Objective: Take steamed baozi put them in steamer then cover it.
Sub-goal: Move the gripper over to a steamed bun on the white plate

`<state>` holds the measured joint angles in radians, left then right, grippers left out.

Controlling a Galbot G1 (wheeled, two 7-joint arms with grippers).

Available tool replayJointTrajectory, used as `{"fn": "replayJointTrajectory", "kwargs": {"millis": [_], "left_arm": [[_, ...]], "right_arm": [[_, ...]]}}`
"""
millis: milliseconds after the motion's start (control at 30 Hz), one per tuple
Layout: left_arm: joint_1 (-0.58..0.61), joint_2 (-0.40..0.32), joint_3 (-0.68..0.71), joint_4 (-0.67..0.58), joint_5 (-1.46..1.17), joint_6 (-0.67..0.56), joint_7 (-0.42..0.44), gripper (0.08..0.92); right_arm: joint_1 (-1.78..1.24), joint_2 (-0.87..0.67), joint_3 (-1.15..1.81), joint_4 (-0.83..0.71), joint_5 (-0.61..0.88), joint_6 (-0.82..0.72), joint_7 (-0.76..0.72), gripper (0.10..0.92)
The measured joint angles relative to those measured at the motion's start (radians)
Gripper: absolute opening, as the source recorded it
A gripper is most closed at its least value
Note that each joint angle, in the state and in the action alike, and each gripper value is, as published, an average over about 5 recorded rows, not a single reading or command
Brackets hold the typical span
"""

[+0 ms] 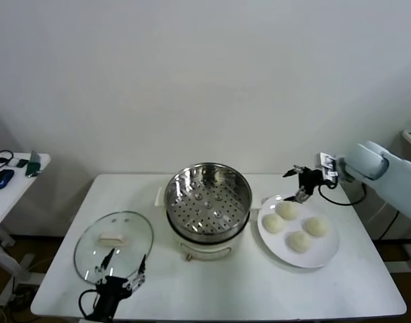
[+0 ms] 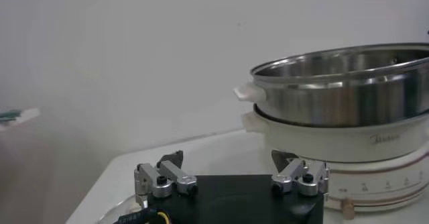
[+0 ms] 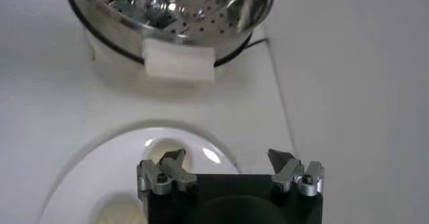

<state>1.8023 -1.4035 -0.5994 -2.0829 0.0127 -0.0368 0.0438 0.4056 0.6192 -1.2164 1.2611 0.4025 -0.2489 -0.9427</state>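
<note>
The steel steamer (image 1: 208, 200) stands uncovered and empty in the middle of the white table. Four cream baozi (image 1: 288, 210) lie on a white plate (image 1: 330, 250) to its right. My right gripper (image 1: 294, 186) is open and empty, hovering over the plate's far edge, just behind the rearmost bun. In the right wrist view, the open gripper (image 3: 228, 158) is above the plate (image 3: 100, 158), with a bun (image 3: 115, 210) below and the steamer (image 3: 167, 4) beyond. The glass cover (image 1: 114, 245) lies flat at the left. My left gripper (image 1: 123, 266) is open at its near edge. In the left wrist view this gripper (image 2: 228, 161) faces the wall, with the steamer (image 2: 348, 91) off to the right.
A small side table (image 1: 10, 176) with dark items stands off to the far left. The wall rises just behind the table. The table's front edge (image 1: 218, 315) runs close to the cover and my left gripper. A black cable hangs from my right wrist.
</note>
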Motion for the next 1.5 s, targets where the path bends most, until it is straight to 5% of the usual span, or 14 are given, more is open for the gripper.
{"fn": "replayJointTrajectory", "kwargs": {"millis": [1500], "left_arm": [[0.005,-0.021,-0.004,0.043,-0.001,-0.018,-0.001,0.823]], "right_arm": [[-0.174,0.395,-0.089,-0.553,-0.114,0.077,-0.013,0.774]]}}
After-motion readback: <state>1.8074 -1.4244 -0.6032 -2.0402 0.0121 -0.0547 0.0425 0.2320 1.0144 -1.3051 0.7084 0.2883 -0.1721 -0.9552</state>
